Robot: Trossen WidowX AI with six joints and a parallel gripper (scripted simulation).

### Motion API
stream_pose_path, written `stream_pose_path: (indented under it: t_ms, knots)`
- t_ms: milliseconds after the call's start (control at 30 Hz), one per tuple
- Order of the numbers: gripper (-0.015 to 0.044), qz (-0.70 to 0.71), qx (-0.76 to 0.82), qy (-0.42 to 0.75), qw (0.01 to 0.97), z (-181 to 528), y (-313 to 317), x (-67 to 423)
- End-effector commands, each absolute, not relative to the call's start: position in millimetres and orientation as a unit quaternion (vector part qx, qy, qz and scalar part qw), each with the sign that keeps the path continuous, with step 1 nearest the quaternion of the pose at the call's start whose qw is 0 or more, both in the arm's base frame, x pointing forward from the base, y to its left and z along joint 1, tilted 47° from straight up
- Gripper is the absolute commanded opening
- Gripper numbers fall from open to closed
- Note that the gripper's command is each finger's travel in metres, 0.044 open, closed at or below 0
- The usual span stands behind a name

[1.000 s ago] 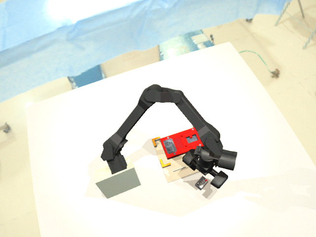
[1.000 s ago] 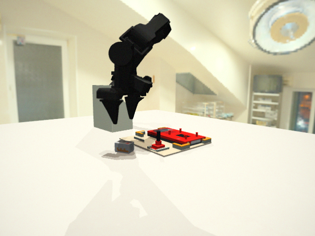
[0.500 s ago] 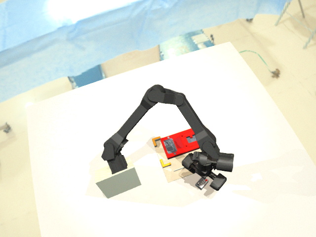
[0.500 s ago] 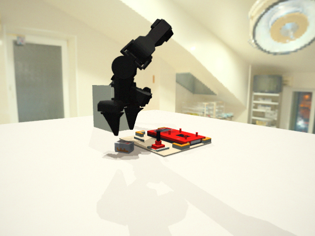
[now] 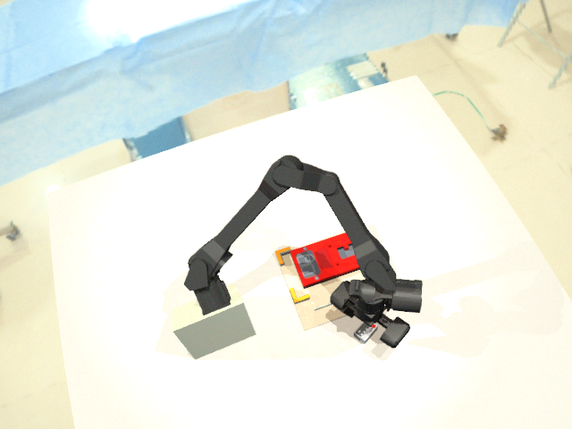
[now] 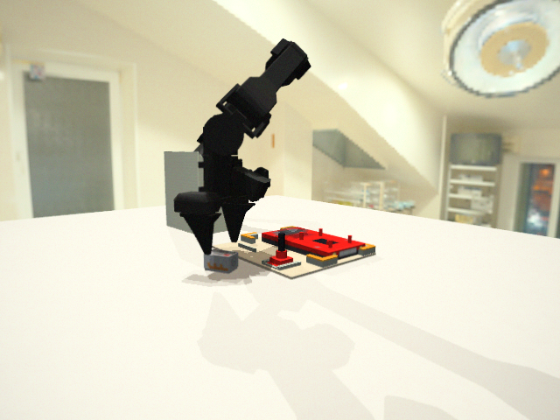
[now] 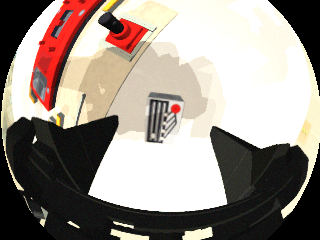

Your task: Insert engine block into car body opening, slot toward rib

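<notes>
The grey engine block [image 5: 365, 333] [image 6: 220, 262] [image 7: 158, 120] lies on the table beside the board. Its upper face has dark stripes, pale slanted bars and a red dot. My gripper [image 6: 220, 247] [image 7: 165, 125] is open and empty above the block, with the block between and slightly beyond the fingertips in the wrist view. The red car body [image 5: 332, 264] [image 6: 311, 245] [image 7: 47, 62] lies on the board. Its opening [image 5: 345, 253] [image 6: 324, 241] [image 7: 62, 24] is empty. My arm covers the car's right end in the top view. Which block side has the slot is unclear.
The beige board [image 5: 314, 320] [image 6: 294, 274] carries orange and yellow corner brackets [image 5: 298, 296] [image 6: 322, 259] around the car. A red base with an upright black post [image 6: 282, 242] [image 7: 111, 22] stands near the block. Small red pegs [image 6: 349, 239] rise from the car.
</notes>
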State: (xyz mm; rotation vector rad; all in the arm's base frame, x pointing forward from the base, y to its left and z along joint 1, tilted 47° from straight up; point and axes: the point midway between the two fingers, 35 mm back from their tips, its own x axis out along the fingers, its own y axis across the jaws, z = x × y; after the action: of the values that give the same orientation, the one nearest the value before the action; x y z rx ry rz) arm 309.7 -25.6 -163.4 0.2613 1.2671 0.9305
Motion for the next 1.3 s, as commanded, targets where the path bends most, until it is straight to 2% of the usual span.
stream_pose_path:
  t_ms: [0,267,633,833,967,1267]
  knots:
    - [0.0440,0.419,0.124,0.572,0.694,-170.0,-18.0,305.9]
    - [0.0440,0.420,0.124,0.572,0.694,-177.0,-10.3,305.7]
    - [0.0151,0.420,0.124,0.572,0.694,-177.0,-10.3,305.7]
    - [0.0111,0.420,0.124,0.572,0.694,-177.0,-10.3,305.7]
    - [0.0006,0.419,0.124,0.572,0.694,-174.5,-13.7,306.6]
    - [0.0000,0.417,0.123,0.573,0.695,-157.9,-34.4,310.6]
